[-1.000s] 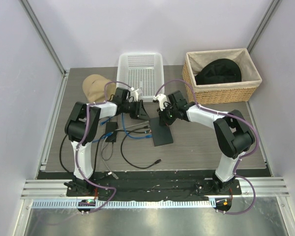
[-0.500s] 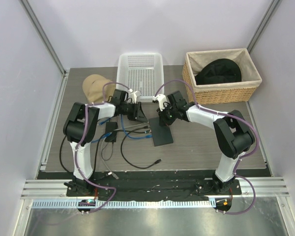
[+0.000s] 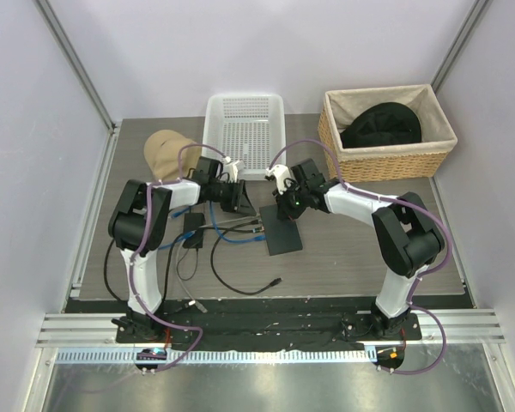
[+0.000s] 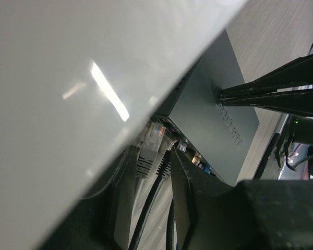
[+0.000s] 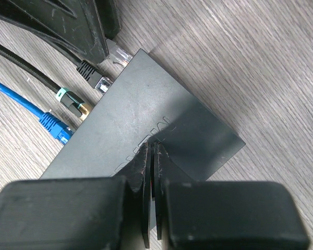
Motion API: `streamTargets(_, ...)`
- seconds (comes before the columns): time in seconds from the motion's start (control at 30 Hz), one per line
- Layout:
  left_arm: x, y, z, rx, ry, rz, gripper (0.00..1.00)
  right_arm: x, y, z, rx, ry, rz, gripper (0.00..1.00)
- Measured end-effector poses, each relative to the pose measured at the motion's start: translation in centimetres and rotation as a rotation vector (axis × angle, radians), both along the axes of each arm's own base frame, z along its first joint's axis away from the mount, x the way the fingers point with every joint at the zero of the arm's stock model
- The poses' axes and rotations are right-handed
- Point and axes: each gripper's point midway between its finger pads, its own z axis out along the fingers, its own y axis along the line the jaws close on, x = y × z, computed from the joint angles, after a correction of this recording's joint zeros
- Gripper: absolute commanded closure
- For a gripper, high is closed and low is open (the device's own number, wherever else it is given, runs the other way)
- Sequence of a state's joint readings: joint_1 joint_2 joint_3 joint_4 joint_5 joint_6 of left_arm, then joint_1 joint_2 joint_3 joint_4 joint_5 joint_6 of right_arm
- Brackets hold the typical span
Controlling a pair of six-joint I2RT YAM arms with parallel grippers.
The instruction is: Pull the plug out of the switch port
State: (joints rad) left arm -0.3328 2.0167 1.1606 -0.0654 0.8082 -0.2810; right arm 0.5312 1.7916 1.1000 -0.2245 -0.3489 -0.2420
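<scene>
Matte-black switch [image 5: 146, 117], four plugs [image 5: 94, 77] at one edge, right gripper [image 5: 152, 150] touching top.

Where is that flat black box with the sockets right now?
In the top view the switch lies on the table, in front of the white basket, between both arms, with the right tool resting on its top.

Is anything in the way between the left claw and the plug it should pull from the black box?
Nothing visible. The left gripper is at the clear plug, last in the row on the switch. The black plug sits beside it, not between. The right gripper presses on the switch.
</scene>
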Motion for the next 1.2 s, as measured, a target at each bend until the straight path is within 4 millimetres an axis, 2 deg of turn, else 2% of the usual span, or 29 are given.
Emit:
streamTargets(0.27, -0.4, 0.2, -0.2, 0.034, -0.047, -0.028, 0.66, 0.0, 0.1, 0.0, 0.003, -0.012, 0.002, 0.95)
streamTargets(0.37, -0.6, 0.1, -0.3, 0.061, -0.079, -0.045, 0.74, 0.0, 0.1, 0.0, 0.002, -0.016, 0.006, 0.95)
streamTargets(0.43, -0.6, 0.1, -0.5, 0.089, -0.107, -0.054, 0.77, 0.0, 0.1, 0.0, 0.002, -0.017, 0.007, 0.95)
streamTargets(0.57, -1.1, -0.1, -0.4, 0.138, -0.155, -0.079, 0.97, 0.1, 0.2, 0.1, 0.002, -0.022, 0.011, 0.94)
streamTargets(0.63, -1.1, 0.0, -0.3, 0.159, -0.177, -0.087, 1.00, 0.1, 0.2, 0.0, 0.001, -0.025, 0.013, 0.94)
streamTargets(0.87, -1.7, 1.3, 1.4, 0.230, -0.247, -0.124, 1.00, 0.0, 0.2, 0.1, 0.003, -0.049, 0.019, 0.94)
streamTargets(1.0, -1.8, 2.0, 3.6, 0.261, -0.307, -0.148, 1.00, -0.2, 0.0, 0.1, 0.005, -0.056, 0.018, 0.94)
streamTargets(1.07, -1.6, 2.1, 5.2, 0.266, -0.345, -0.156, 0.91, -0.4, -0.2, 0.1, 0.005, -0.057, 0.017, 0.94)
streamTargets(1.1, -1.4, 2.1, 5.9, 0.267, -0.360, -0.157, 0.84, -0.5, -0.2, 0.1, 0.004, -0.058, 0.017, 0.94)
streamTargets(1.13, -1.3, 2.1, 6.7, 0.267, -0.378, -0.162, 0.73, -0.6, -0.3, 0.1, 0.004, -0.058, 0.017, 0.94)
streamTargets(1.2, -1.0, 2.2, 8.8, 0.262, -0.403, -0.169, 0.65, -0.8, -0.5, 0.1, 0.002, -0.058, 0.015, 0.94)
